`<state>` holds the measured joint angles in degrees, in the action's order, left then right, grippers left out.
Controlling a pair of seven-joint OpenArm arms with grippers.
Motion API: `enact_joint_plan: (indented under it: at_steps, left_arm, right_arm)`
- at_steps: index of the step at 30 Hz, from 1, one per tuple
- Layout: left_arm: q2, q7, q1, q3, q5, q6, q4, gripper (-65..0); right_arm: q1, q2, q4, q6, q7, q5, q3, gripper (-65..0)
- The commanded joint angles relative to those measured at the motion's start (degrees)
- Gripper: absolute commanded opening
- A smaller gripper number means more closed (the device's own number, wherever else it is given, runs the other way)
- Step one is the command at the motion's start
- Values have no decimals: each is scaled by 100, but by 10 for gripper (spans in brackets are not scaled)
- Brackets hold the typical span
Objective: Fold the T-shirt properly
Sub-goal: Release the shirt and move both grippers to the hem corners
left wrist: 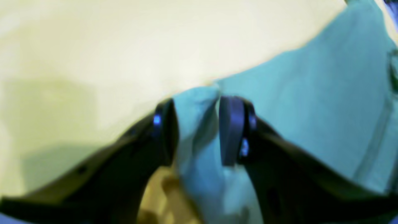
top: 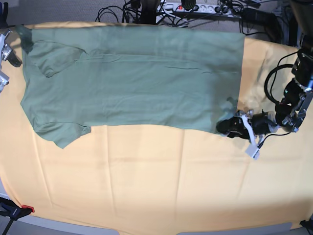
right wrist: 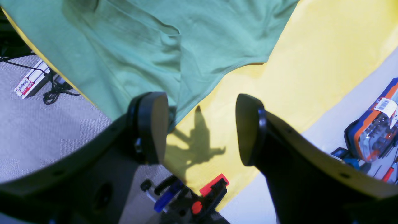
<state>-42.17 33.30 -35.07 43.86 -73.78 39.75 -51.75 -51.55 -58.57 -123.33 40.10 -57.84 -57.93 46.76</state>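
T-shirt [top: 132, 78] spread flat across the far half of the cloth [top: 156, 181], neck and sleeves toward the left of the base view, hem toward the right. One sleeve [top: 63, 134] pointing toward the near side, off the shirt's left end.

Left gripper [top: 229, 126] low at the shirt's near hem corner, on the right of the base view. Jaws narrow, part open, closing around a bunched fold of T-shirt [left wrist: 199, 124] between the pads; picture blurred, yet fabric plainly fills the gap. More shirt running up and right from the left gripper [left wrist: 199, 130], cloth [left wrist: 124, 46] pale behind it.

Right gripper [right wrist: 202, 127] over the shirt's sleeve end, jaws wide, nothing between them. Left finger [right wrist: 152, 124] overlapping the T-shirt [right wrist: 149, 40] edge; contact not clear. Right finger [right wrist: 248, 130] well clear of the shirt, over bare cloth [right wrist: 311, 62]. Gripper shadow on the cloth between the fingers. Clamp [right wrist: 192, 199] with a red tip at the cloth edge, below the gripper. Tool case [right wrist: 373, 124], orange and blue, to the right of the cloth. Cables [top: 195, 10] behind the far edge of the cloth.
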Motion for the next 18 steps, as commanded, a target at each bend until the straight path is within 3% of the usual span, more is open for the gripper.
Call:
enact_joint_plan:
  at_steps: [1, 5, 11, 15, 18]
  left_arm:
    - [-66, 275, -83, -13, -61, 25, -39, -400]
    - [-68, 273, -105, -15, -326, 25, -81, -428]
    - [-72, 229, -199, -15, -321, 25, -79, -650]
    - [-68, 232, -210, -15, -323, 25, -79, -650]
    - [-68, 225, -210, -15, -323, 25, -79, -650]
  right_arm:
    - [17, -105, -28, -10, 111, -13, 87, -287]
    - [144, 151, -28, -10, 317, -20, 87, -287]
    - [876, 1043, -26, -10, 929, -15, 85, -286]
    - [1558, 1596, 39, -173, 1075, 109, -31, -286]
    - [2240, 1910, 468, -455, 1346, 754, -472, -286]
